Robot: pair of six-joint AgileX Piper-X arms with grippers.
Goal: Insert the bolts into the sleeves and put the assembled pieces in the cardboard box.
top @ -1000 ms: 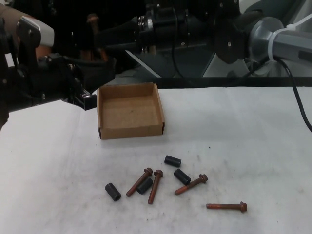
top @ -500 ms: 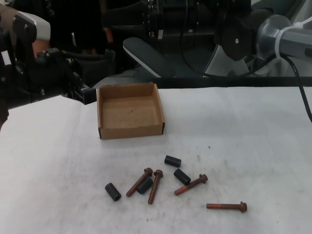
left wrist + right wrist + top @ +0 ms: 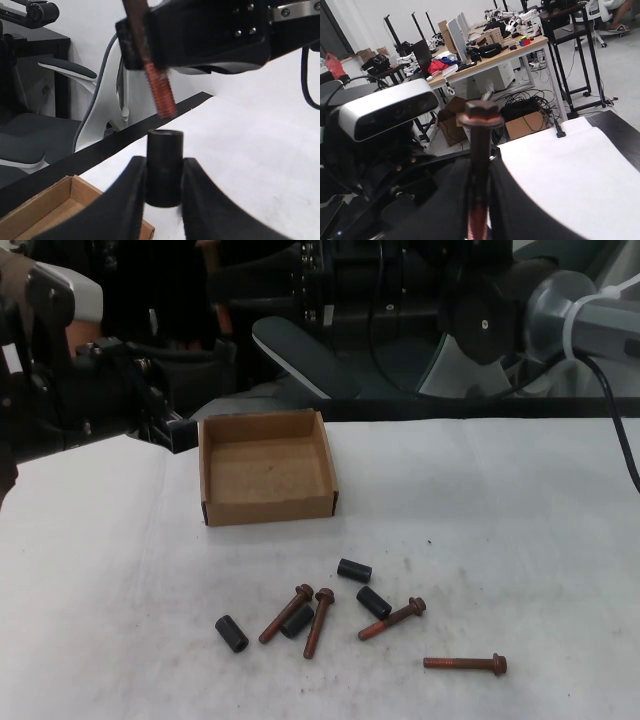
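Left gripper (image 3: 163, 187) pinches a black sleeve (image 3: 164, 160) upright at centre of the left wrist frame, bore facing up to take the bolt. Right gripper (image 3: 479, 200) clamps a bolt (image 3: 159, 92) around mid-shank, threads down, tip just above the sleeve mouth, slightly tilted, not touching. Cardboard box (image 3: 266, 508) sits open left of centre in the high view, ready for the pair. Loose bolts (image 3: 465, 664) and spare sleeves (image 3: 231, 633) lie lower centre.

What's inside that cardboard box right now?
Nothing that I can see: the floor of the cardboard box lies bare and brown in the high view. Its near wall covers a thin strip of floor just behind it, so that strip cannot be checked.
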